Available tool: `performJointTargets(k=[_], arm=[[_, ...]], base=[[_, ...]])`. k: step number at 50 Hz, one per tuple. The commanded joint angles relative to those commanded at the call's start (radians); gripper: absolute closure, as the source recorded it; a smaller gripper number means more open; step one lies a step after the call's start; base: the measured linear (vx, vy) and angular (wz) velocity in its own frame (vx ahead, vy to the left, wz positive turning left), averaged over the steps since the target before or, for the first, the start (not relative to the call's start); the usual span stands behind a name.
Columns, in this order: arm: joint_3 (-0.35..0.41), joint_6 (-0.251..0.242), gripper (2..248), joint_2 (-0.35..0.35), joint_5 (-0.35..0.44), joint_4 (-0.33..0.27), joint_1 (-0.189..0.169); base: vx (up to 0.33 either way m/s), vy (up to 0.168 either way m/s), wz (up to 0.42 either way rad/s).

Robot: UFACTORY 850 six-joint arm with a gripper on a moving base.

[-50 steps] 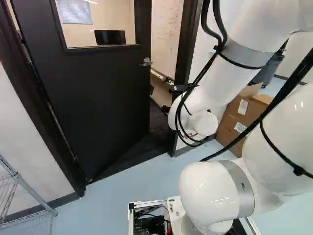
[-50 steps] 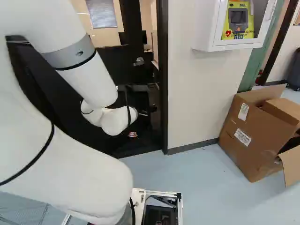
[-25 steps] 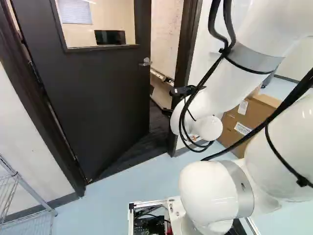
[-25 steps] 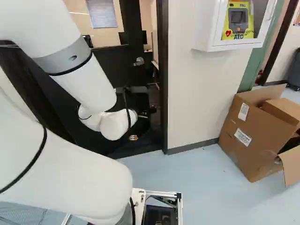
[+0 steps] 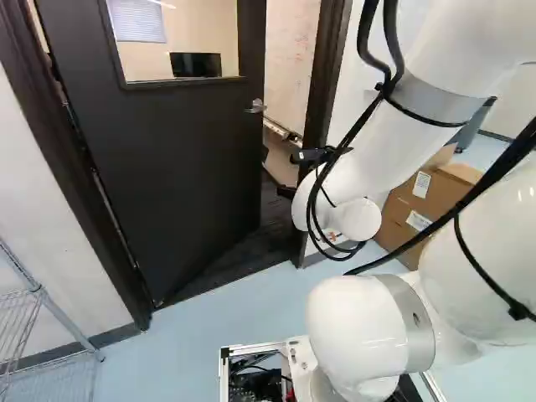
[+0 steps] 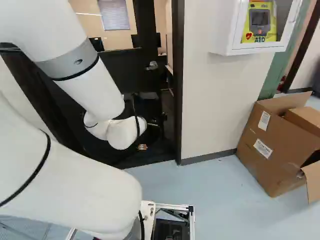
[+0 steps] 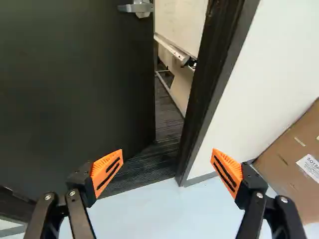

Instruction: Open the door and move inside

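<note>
The dark door (image 5: 167,159) stands partly open, with dark carpet (image 5: 266,226) showing in the gap beside its free edge. Its metal lever handle (image 5: 255,106) is near that edge; the wrist view also shows the handle (image 7: 135,8), ahead of the gripper. My gripper (image 5: 293,174) is at the door frame (image 5: 322,100) in the left base view, partly hidden by the wrist. In the wrist view the gripper (image 7: 167,153) is open, its orange-padded fingers wide apart and nothing between them. Beyond them lie the door's free edge, the gap and the frame (image 7: 207,84).
A white wall (image 6: 215,105) carrying an AED cabinet (image 6: 257,25) runs right of the frame. Cardboard boxes (image 6: 272,145) stand on the floor against it. A wire rack (image 5: 50,310) is left of the doorway. A whiteboard (image 5: 289,63) shows inside the room.
The arm's wrist has shifted and turned slightly, bringing more of the gripper into the left base view. Afterwards the base has turned slightly left, shifting the scene right. The door stands the same against its frame.
</note>
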Motion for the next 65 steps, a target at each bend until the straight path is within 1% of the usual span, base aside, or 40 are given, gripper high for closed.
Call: performJointTargets(k=[16, 44, 65], arm=[[0.0, 0.0, 3, 0.0, 0.0, 0.0, 0.0], [0.0, 0.0, 3, 0.0, 0.0, 0.0, 0.0], [0.0, 0.0, 3, 0.0, 0.0, 0.0, 0.0]], base=[[0.007, 0.071, 0.375], [0.01, 0.111, 0.347], [0.086, 0.069, 0.013]])
